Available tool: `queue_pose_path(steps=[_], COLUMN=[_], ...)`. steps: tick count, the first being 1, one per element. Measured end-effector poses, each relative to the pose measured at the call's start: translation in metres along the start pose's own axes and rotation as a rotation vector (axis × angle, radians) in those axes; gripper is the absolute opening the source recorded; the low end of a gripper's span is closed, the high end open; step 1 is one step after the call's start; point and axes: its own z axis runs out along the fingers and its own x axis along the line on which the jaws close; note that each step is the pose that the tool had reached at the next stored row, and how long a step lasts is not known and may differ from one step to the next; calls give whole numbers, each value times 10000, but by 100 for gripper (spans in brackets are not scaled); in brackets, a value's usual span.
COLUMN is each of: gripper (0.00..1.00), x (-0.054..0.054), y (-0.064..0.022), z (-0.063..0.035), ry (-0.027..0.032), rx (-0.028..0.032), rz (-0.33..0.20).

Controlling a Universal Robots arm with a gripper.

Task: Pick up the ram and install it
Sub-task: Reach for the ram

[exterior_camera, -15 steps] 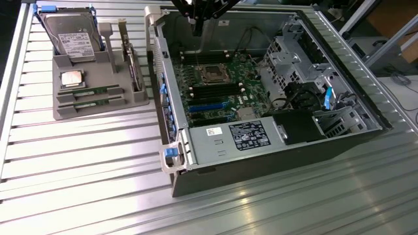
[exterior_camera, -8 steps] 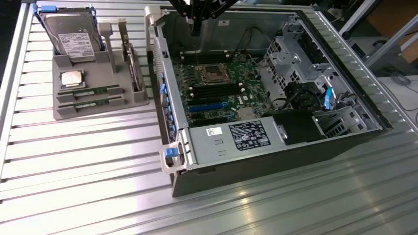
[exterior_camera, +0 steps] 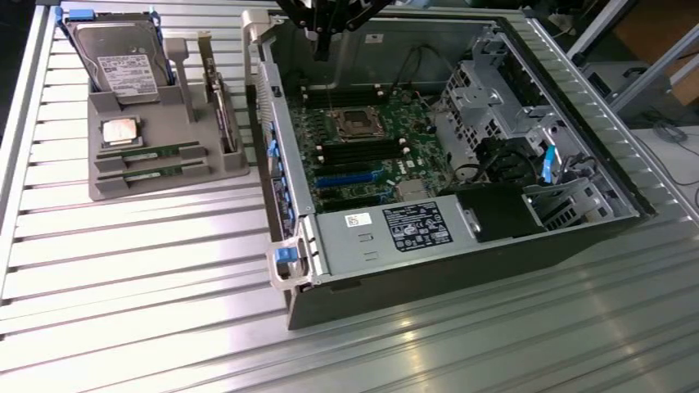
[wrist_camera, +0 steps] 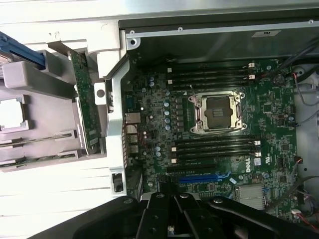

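Ribbed aluminium counter (exterior_camera: 131, 270) carrying an open computer case (exterior_camera: 437, 286), laid flat, apparently so its motherboard (exterior_camera: 361, 160) faces up for access. The board is marked Dell; the power-supply label (exterior_camera: 421, 228) is too small to read. Grey holder (exterior_camera: 175, 110) alongside keeps parts slotted for picking. Tool (exterior_camera: 323, 49), clenched and empty, hovers over the case. Ram (exterior_camera: 153, 152) lies in a holder slot, well apart from the tool.

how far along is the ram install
Nothing looks done yet: the ram and a second stick lie in the grey holder; the memory slots look empty. The gripper, shut and seemingly empty, hangs above the open case. Pickup and install are both left.
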Motion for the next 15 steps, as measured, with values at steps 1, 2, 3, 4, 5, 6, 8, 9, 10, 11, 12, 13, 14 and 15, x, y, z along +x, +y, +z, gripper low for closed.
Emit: queue_pose_path(steps=[1,2,3,4,5,6,8,9,10,11,12,13,14,15], gripper=[10,10,10,10,10,10,10,10,10,10,10,10,10,10], x=[6,11,15,21,25,30,41,49,57,62,68,72,76,80], y=[0,-1,-1,-2,-2,-2,-3,-4,-4,-5,-5,-5,-6,-6], z=[0,0,0,-1,0,-1,-1,-1,-1,-2,-2,-2,-2,-2], ry=[0,0,0,0,0,0,0,0,0,0,0,0,-1,0], rx=[0,0,0,0,0,0,0,0,0,0,0,-1,-1,0], rz=[0,0,0,0,1,0,0,-1,0,0,0,-1,-1,0])
